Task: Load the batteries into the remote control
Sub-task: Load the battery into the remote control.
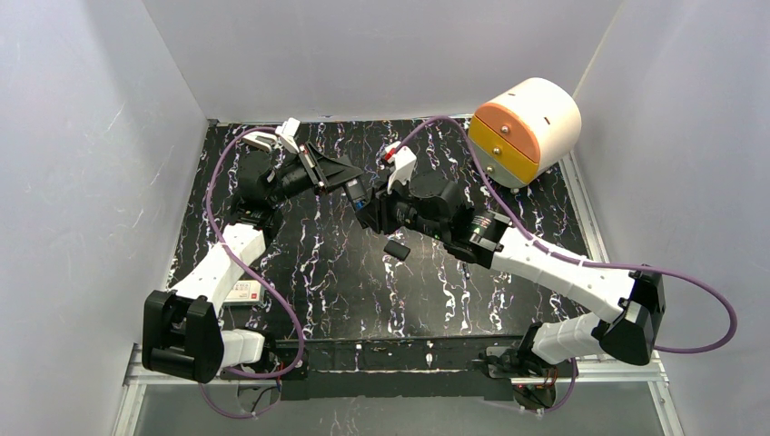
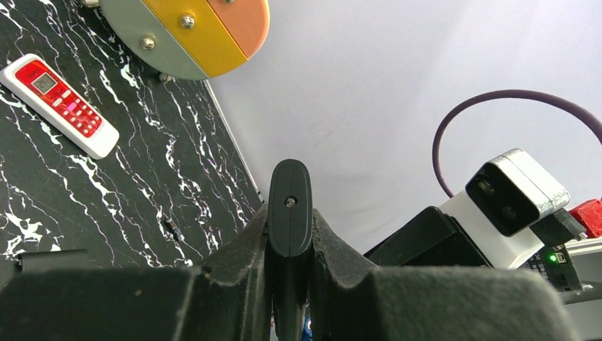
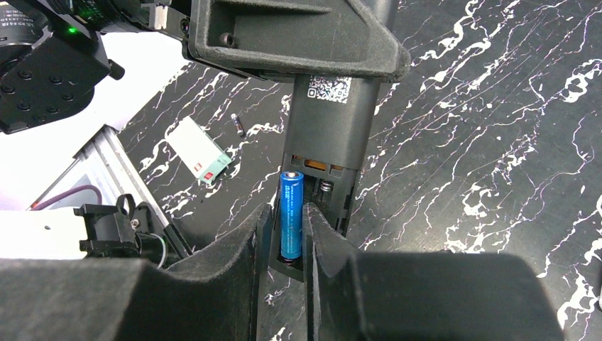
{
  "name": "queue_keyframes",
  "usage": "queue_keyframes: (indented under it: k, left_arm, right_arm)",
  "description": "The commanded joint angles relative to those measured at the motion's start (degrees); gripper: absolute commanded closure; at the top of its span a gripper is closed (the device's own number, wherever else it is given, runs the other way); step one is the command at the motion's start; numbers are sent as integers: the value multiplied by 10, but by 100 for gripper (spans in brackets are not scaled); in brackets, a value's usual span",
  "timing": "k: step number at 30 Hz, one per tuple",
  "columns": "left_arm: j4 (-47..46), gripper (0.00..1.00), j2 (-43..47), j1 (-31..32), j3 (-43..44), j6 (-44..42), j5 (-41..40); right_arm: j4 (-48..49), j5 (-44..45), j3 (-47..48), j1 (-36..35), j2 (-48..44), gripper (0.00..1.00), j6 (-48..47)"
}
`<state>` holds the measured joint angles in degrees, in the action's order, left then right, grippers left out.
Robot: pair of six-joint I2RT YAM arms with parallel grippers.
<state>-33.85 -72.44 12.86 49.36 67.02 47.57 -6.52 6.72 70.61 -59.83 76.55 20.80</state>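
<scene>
Blue battery (image 3: 291, 206) at the remote (image 3: 330, 121)
My left gripper (image 2: 289, 238) clamps the remote; my right gripper (image 3: 287, 227) pinches the battery.

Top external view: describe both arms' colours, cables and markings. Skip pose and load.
Both the left arm and right arm have white link shells joined by black joint housings. A purple cable loops along each. The left gripper and right gripper are black, with broad matte fingers. A white camera block sits on each wrist; the right one's carries a red plug.
</scene>
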Motion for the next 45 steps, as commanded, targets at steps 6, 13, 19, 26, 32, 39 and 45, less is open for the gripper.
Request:
queue_keyframes:
  k: [6, 13, 19, 26, 32, 39, 45]
  left_arm:
    - [-31, 100, 24, 1, 10, 16, 7]
    - [-31, 100, 26, 1, 8, 13, 4]
    - [-31, 100, 29, 1, 7, 13, -12]
    - [-50, 100, 33, 1, 4, 16, -50]
    - [-82, 100, 31, 1, 10, 31, -101]
    - [-144, 100, -5, 1, 17, 102, -103]
    - [-193, 100, -33, 1, 20, 136, -102]
  right_arm:
    - [-19, 20, 40, -3, 0, 61, 0]
    - [-1, 38, 53, -3, -13, 47, 13]
    - [46, 37, 39, 0, -35, 32, 54]
    - [125, 29, -3, 50, -58, 5, 200]
    - [110, 22, 6, 104, -51, 1, 339]
    - [241, -123, -42, 145, -7, 1, 580]
    - [246, -132, -45, 145, 1, 1, 597]
